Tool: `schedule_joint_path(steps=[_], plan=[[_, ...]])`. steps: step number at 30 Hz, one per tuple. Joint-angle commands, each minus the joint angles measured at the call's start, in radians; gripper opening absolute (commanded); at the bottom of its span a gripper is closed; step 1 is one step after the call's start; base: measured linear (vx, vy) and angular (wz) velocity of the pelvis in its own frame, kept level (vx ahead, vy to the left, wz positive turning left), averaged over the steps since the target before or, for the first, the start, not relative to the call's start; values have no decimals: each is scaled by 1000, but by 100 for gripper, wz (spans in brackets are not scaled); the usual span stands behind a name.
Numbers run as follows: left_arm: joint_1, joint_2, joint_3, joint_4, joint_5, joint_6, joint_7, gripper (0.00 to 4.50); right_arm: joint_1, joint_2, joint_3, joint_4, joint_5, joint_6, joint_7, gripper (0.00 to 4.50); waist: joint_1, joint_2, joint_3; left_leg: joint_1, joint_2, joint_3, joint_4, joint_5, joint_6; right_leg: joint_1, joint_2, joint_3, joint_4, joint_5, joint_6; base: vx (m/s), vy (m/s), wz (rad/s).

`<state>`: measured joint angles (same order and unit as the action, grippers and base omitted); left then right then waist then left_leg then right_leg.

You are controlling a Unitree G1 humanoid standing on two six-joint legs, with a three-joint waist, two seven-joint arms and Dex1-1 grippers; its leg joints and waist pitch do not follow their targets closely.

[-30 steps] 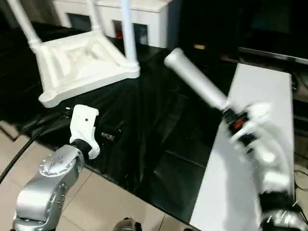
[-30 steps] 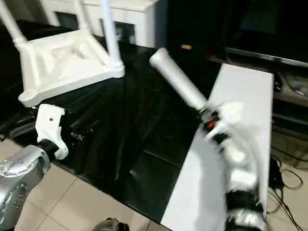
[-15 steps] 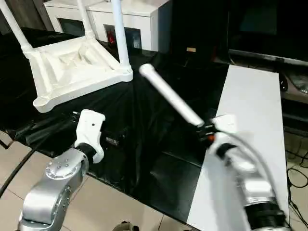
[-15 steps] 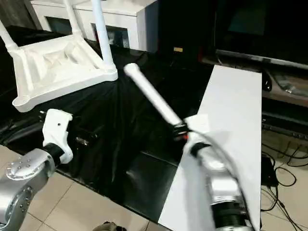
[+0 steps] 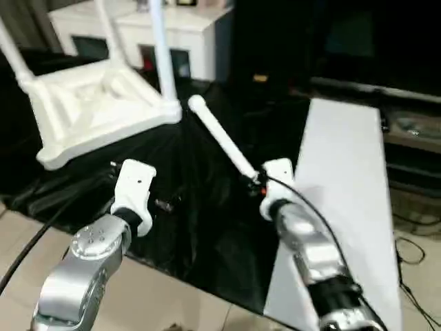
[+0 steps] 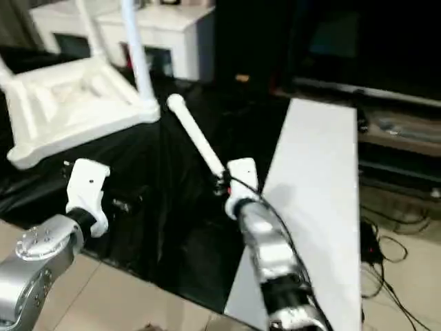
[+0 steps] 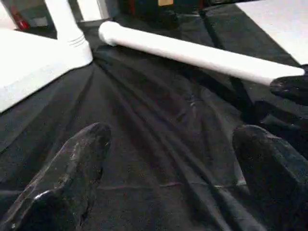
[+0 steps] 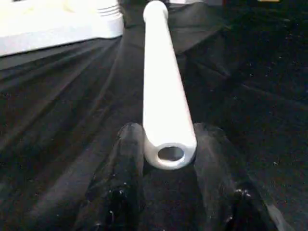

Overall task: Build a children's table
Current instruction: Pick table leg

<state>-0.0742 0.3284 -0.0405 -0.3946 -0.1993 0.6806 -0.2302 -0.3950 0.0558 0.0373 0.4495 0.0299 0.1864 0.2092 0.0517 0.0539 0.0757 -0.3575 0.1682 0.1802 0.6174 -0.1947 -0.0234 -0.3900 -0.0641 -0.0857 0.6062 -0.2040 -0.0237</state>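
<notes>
Now leg between right claw fingers.

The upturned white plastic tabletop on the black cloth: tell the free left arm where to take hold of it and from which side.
Grip the near long rim of the upturned white plastic tabletop, probably midway between the empty near corner socket and the corner with a white tube leg. Come from the robot's side, low over the black cloth: that edge faces the open left end effector, and looks thin enough to pinch.
</notes>
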Motion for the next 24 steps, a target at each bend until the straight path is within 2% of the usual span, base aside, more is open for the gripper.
schedule_joint_path(steps=[1,2,3,4,5,6,7,8,9,10,11,12,13,14,15,16,17,18,20,21,22,23,24], plan=[[11,4,6,0,13,14,14,450,-17,10,11,3,26,15,44,172,-16,-23,-30,118,-9,-30,39,-530,-55,-79,-120,-7,-243,-971,58,0,0,0],[12,3,8,0,15,16,17,450,-15,14,19,-2,34,16,65,185,-33,-17,-28,70,-5,-37,41,-407,-21,-8,-135,-79,-253,-973,117,-33,-7,-18],[12,4,11,0,20,17,21,450,-11,17,25,-8,45,15,87,185,-32,17,-31,78,18,-45,14,-460,-20,13,-108,-130,-265,-901,138,-33,-7,-18],[13,2,15,0,25,19,25,450,-6,20,30,-16,62,15,115,201,-3,55,-32,-88,104,-79,-172,-782,-58,156,-47,-72,118,-383,32,195,65,-15],[13,1,18,0,24,20,26,450,-4,21,30,-19,72,16,127,201,14,54,-44,-53,78,-38,-214,-866,-97,96,-10,-58,110,-153,-21,187,51,-9],[13,1,18,0,24,20,26,450,-4,21,30,-19,72,16,127,212,-2,28,-66,-20,74,-58,-185,-809,-70,98,-31,-7,101,-177,-13,187,51,-9],[10,-6,30,3,20,22,32,450,-3,26,38,-28,92,19,161,225,0,-17,-65,9,46,-78,-99,-571,-117,52,-142,61,-19,-570,-21,0,0,0],[8,-8,35,5,21,22,38,450,-1,28,46,-38,97,21,180,225,28,-35,-67,-7,27,-77,11,-250,-54,42,-214,86,-119,-836,-13,22,-27,-24],[4,-15,43,9,24,21,50,450,0,23,63,-55,86,24,190,230,38,-29,-68,-28,40,-87,2,-142,-28,59,-220,93,-113,-790,-26,22,-27,-24],[3,-17,45,11,24,20,53,450,-1,20,68,-60,80,26,190,237,50,-3,-73,-55,51,-89,-58,-58,-34,71,-146,49,-70,-556,-63,0,0,0],[1,-19,47,13,23,19,54,450,-2,19,71,-61,75,27,189,237,47,16,-83,-24,68,-85,-79,-157,-62,47,-100,35,-45,-362,-92,0,0,0],[0,-19,47,14,25,17,55,450,-1,18,72,-63,76,27,193,237,39,23,-80,-26,71,-87,-92,-240,-79,45,-88,35,-32,-302,-107,0,0,0],[-7,-20,48,18,28,12,56,450,0,10,77,-79,75,25,205,237,34,25,-83,-25,68,-85,-99,-361,-105,46,-81,39,-26,-227,-127,0,0,0],[-12,-22,50,20,26,12,59,450,1,4,75,-89,71,23,201,237,34,23,-84,-19,67,-83,-102,-391,-106,45,-85,44,-29,-171,-140,0,0,0],[-15,-22,52,20,27,16,64,450,5,0,70,-103,72,24,197,237,33,20,-84,-21,65,-81,-102,-383,-101,48,-86,46,-31,-150,-144,0,0,0],[-21,-25,61,22,29,18,72,450,14,-6,54,-132,80,19,187,237,36,20,-86,-25,62,-76,-102,-345,-90,55,-89,49,-31,-112,-145,0,0,0],[-24,-29,68,25,26,15,72,450,20,-9,45,-149,87,17,184,237,38,12,-84,-31,59,-69,-101,-301,-68,60,-93,52,-35,-83,-142,0,0,0],[-24,-30,70,26,26,14,72,450,20,-9,43,-152,88,17,183,237,39,10,-84,-35,55,-63,-99,-279,-50,64,-101,56,-38,-82,-145,0,0,0],[-27,-28,76,32,27,12,73,450,33,-17,26,-188,104,18,178,237,53,4,-87,-47,49,-49,-77,-181,40,77,-143,74,-60,-100,-163,0,0,0],[-29,-23,80,36,29,10,73,450,48,-27,7,-225,118,17,170,237,60,1,-89,-50,49,-49,-66,-152,69,82,-161,83,-68,-101,-165,0,0,0],[-27,-17,81,36,33,9,73,450,65,-37,-14,-264,131,23,161,237,77,-7,-91,-64,50,-55,-28,-93,130,93,-215,111,-87,-103,-160,0,0,0],[-27,-16,83,35,34,12,75,450,75,-41,-28,-281,134,19,151,237,93,-15,-89,-82,61,-72,20,-64,159,96,-276,144,-107,-150,-151,31,88,-6],[-27,-16,84,34,35,13,76,450,80,-44,-35,-291,136,17,145,237,102,-9,-90,-87,71,-84,37,-55,158,97,-297,155,-114,-178,-157,31,88,-6]])
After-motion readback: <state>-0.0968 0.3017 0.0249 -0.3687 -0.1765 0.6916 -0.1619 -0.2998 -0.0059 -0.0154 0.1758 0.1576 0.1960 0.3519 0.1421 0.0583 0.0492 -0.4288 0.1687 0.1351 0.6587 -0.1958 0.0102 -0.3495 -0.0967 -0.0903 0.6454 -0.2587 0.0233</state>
